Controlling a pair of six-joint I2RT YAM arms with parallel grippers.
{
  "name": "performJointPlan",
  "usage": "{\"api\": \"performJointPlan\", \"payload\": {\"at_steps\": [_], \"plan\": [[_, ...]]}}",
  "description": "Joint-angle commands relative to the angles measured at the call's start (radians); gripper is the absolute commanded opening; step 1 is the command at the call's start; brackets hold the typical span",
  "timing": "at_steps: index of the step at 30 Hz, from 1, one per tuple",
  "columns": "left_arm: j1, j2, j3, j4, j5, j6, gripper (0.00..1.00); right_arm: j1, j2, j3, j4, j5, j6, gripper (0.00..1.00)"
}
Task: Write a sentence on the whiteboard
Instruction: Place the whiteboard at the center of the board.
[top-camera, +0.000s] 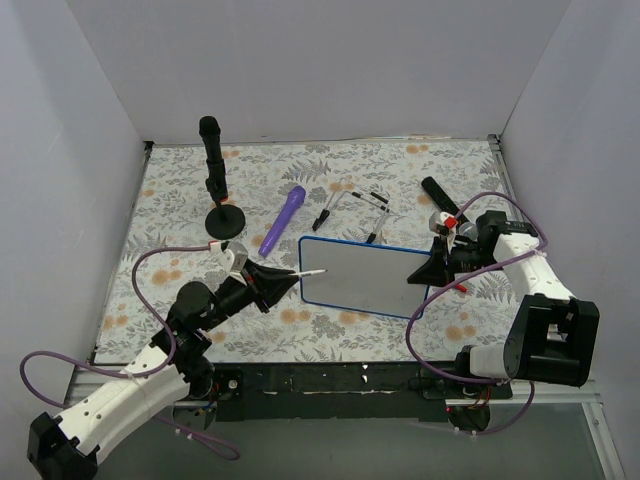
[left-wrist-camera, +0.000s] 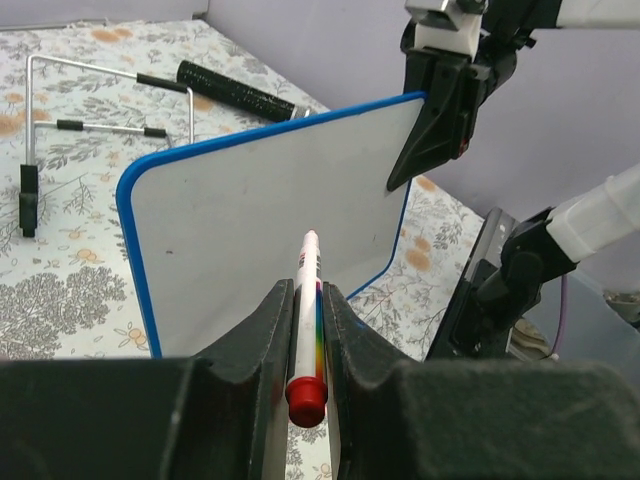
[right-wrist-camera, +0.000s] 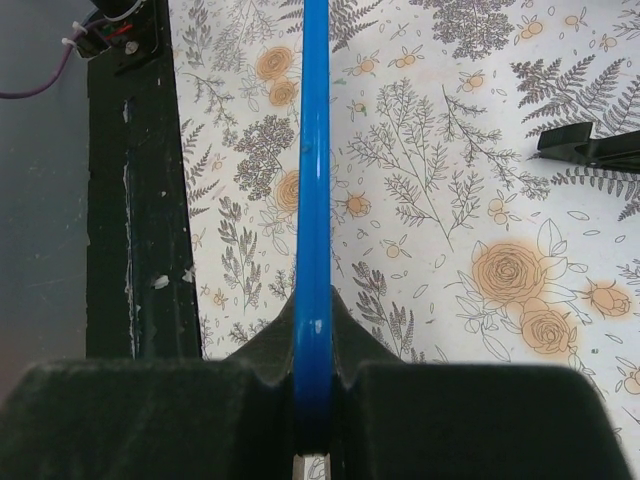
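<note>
The whiteboard (top-camera: 365, 277), white with a thin blue rim, lies at the middle of the floral table. Its face (left-wrist-camera: 250, 200) shows no sentence, only a tiny dark speck. My right gripper (top-camera: 432, 268) is shut on the board's right edge, and the right wrist view shows the blue rim (right-wrist-camera: 314, 180) pinched between the jaws of that gripper (right-wrist-camera: 314, 305). My left gripper (top-camera: 285, 280) is shut on a white marker (left-wrist-camera: 308, 300) with a rainbow stripe and a red end. The marker's tip (top-camera: 321, 270) sits over the board's left part; I cannot tell whether it touches.
Behind the board lie a purple microphone-shaped thing, a wire stand (top-camera: 362, 200) and a black cylinder (top-camera: 437, 192). A black post on a round base (top-camera: 217, 185) stands at the back left. The table's black front edge (right-wrist-camera: 140, 200) runs near the board.
</note>
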Motion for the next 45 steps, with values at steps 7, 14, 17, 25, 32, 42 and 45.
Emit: {"api": "performJointPlan", "payload": {"at_steps": [7,14,17,25,32,42,45], "plan": [[0.004,0.020,0.000,0.071,-0.010,-0.008,0.00,-0.022,-0.010,-0.013,0.034,-0.025,0.006,0.01],[0.004,0.000,-0.031,0.116,-0.018,-0.032,0.00,-0.025,-0.013,-0.019,0.057,-0.022,0.029,0.01],[0.004,0.004,-0.037,0.123,-0.016,-0.040,0.00,-0.025,-0.013,-0.019,0.061,-0.022,0.032,0.01],[0.004,0.015,-0.038,0.128,-0.013,-0.045,0.00,-0.027,-0.012,-0.022,0.066,-0.022,0.037,0.01],[0.004,0.010,-0.040,0.128,-0.018,-0.043,0.00,-0.027,-0.015,-0.021,0.069,-0.022,0.037,0.01],[0.004,0.007,-0.040,0.126,-0.026,-0.045,0.00,-0.028,-0.012,-0.022,0.068,-0.022,0.037,0.01],[0.004,0.004,-0.041,0.128,-0.026,-0.043,0.00,-0.028,-0.013,-0.022,0.069,-0.021,0.037,0.01]]}}
